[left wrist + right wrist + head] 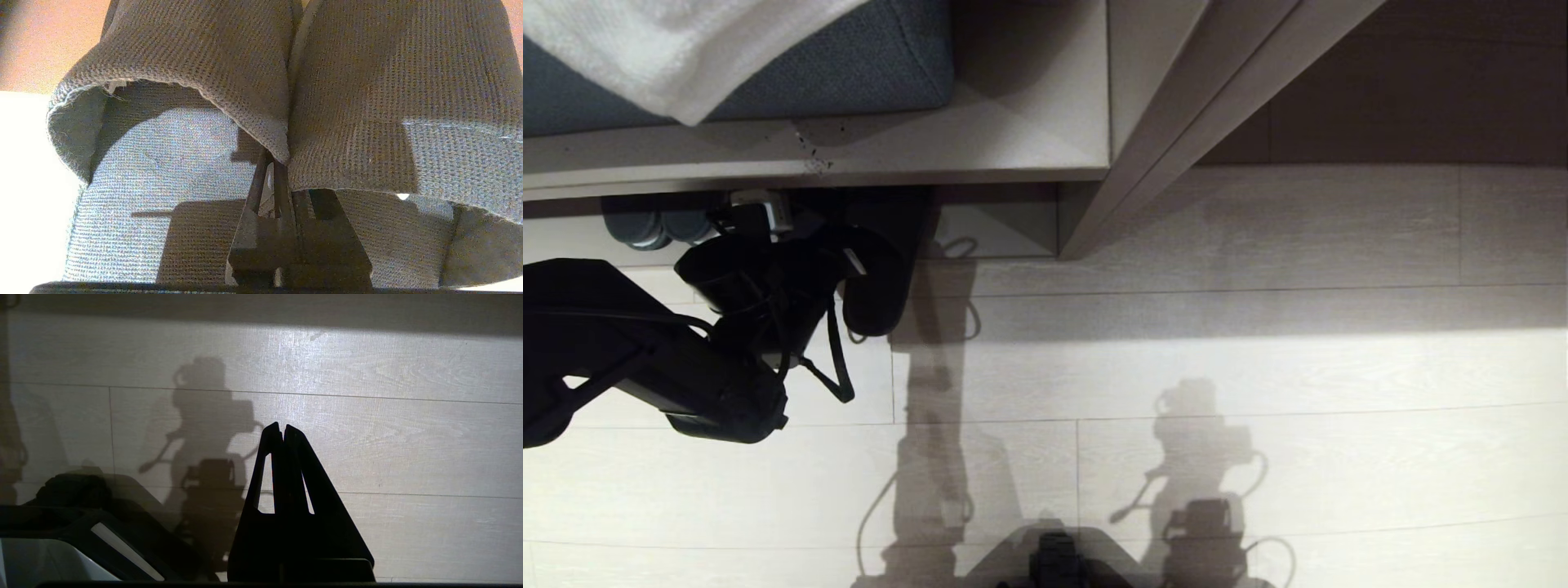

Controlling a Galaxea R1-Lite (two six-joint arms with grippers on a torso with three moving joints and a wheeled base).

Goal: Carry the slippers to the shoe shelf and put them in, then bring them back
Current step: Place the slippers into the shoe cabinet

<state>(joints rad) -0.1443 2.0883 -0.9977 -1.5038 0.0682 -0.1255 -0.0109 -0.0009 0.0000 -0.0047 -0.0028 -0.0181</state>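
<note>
Nearest, in the right wrist view alone: right gripper (282,430) hanging over pale plank floor (408,428), jaws pressed together, empty. Absent from the head view, only its shadow there. Farther out in the head view: left gripper (792,245) reaching toward the shoe shelf (1005,224) mouth, the slippers (876,286) dark and hard to separate. Left wrist view alone resolves the grip: jaws closed on the touching inner edges of both knit uppers (286,134). Beyond, blue cushion (849,73) with a white towel (670,49).
</note>
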